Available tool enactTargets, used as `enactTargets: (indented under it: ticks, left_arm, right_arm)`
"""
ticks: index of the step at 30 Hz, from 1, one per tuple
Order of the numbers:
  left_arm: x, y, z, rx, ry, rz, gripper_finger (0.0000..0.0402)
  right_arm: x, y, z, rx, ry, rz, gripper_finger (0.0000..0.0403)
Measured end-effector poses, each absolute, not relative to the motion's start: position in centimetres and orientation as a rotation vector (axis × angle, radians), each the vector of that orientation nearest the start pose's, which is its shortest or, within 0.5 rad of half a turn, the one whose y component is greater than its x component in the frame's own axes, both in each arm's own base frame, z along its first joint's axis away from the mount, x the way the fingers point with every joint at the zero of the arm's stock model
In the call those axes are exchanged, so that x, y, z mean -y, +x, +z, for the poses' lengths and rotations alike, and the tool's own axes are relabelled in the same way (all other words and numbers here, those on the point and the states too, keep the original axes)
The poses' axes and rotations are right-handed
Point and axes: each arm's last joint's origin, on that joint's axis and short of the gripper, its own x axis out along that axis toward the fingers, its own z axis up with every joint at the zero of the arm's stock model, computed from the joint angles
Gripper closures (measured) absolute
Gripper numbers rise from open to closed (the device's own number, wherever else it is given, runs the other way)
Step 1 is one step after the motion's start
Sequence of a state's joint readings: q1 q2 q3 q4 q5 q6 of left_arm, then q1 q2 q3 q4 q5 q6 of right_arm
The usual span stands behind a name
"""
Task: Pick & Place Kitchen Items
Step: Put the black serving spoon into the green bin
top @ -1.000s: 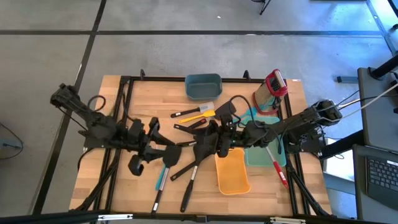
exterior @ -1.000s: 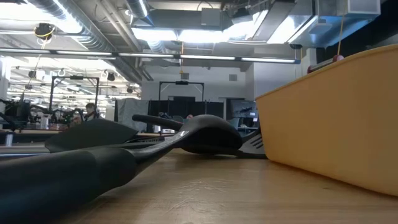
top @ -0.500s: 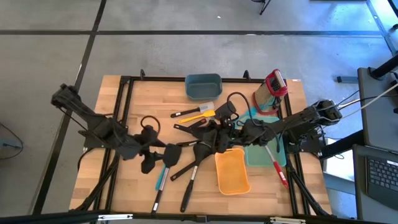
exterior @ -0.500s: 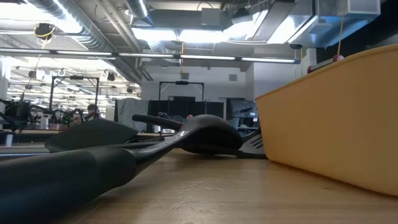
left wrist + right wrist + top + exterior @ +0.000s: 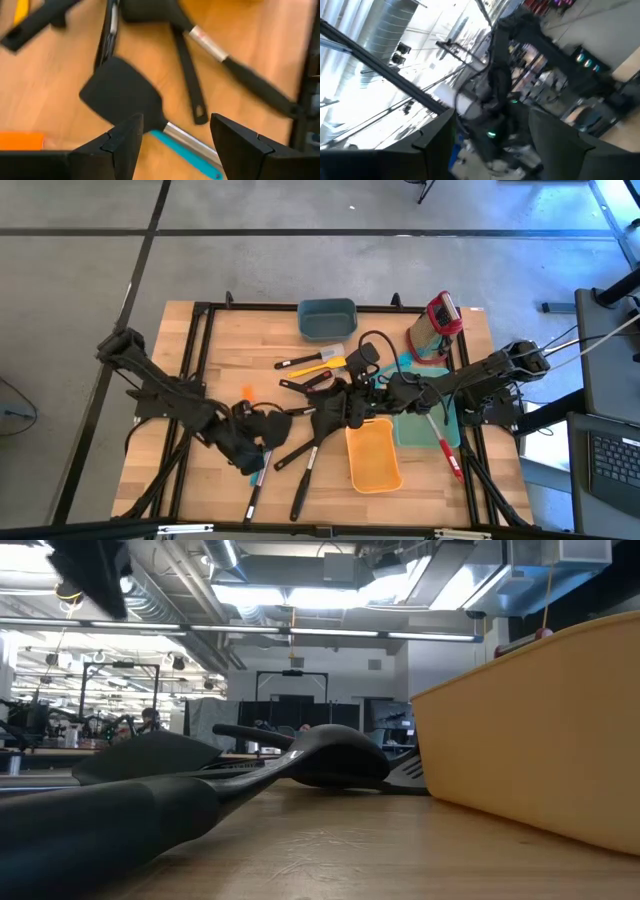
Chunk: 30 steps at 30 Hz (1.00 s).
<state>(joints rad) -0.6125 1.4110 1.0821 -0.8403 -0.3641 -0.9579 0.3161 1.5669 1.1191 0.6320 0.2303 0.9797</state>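
Right now the left gripper [image 5: 172, 137] hangs with its fingers partly open and holding nothing, just above a black turner with a silver and black handle [image 5: 122, 95], which lies flat on the wooden table [image 5: 50, 75].

The black flat-headed turner with a silver and black handle [image 5: 131, 102] loses its handle end at the left wrist view's edge; the orange flat object [image 5: 22, 140] beside it is cropped and cannot be identified; the yellow-orange plastic bin [image 5: 540, 730] runs off the low view's right side; the right wrist view is blurred throughout, so nothing it shows of the table can be made out.
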Motion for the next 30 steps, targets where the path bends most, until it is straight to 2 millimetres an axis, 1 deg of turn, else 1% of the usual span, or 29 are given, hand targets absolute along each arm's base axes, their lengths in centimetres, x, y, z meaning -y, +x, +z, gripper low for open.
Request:
enactTargets:
  ticks: [3, 5, 8, 10, 12, 15, 19, 22, 25, 27, 30]
  left_arm:
    - [14.6, 22.6, 24.1, -1.064, -0.339, 0.369, 0.018]
    - [14.4, 22.3, 23.6, -1.102, -0.333, 0.429, 0.0183]
    - [14.0, 21.4, 23.1, -1.132, -0.303, 0.518, 0.0188]
    - [13.6, 20.6, 22.4, -1.155, -0.299, 0.534, 0.019]
    - [13.2, 19.9, 21.7, -1.164, -0.347, 0.515, 0.0191]
    - [12.9, 19.0, 20.6, -1.135, -0.468, 0.471, 0.0192]
    - [13.0, 18.4, 20.0, -1.022, -0.649, 0.36, 0.0192]
    - [13.3, 18.4, 20.4, -0.942, -0.728, 0.28, 0.0192]
    - [13.4, 18.7, 21.2, -0.887, -0.75, 0.227, 0.0192]
    - [13.4, 18.9, 21.6, -0.853, -0.757, 0.19, 0.0192]
    - [13.6, 19.2, 21.9, -0.82, -0.762, 0.16, 0.0192]
  right_arm:
    - [-10.7, 34.5, 33.0, 0.06, 1.084, 0.204, 0.0151]
    - [-10.8, 34.5, 32.7, 0.008, 1.112, 0.216, 0.0151]
    - [-11.0, 34.5, 32.0, -0.07, 1.13, 0.208, 0.0151]
    - [-11.0, 34.5, 31.7, -0.111, 1.143, 0.196, 0.0151]
    - [-11.0, 34.5, 31.4, -0.137, 1.146, 0.182, 0.0151]
    - [-11.0, 34.5, 31.4, -0.135, 1.151, 0.184, 0.0151]
    - [-10.9, 34.6, 31.4, -0.137, 1.186, 0.18, 0.0151]
    - [-10.9, 34.6, 31.5, -0.136, 1.205, 0.181, 0.0151]
    - [-10.9, 34.6, 31.9, -0.104, 1.242, 0.203, 0.0151]
    - [-10.7, 34.6, 32.3, -0.06, 1.196, 0.241, 0.0151]
    - [-10.5, 34.6, 33.0, -0.017, 1.041, 0.336, 0.0151]
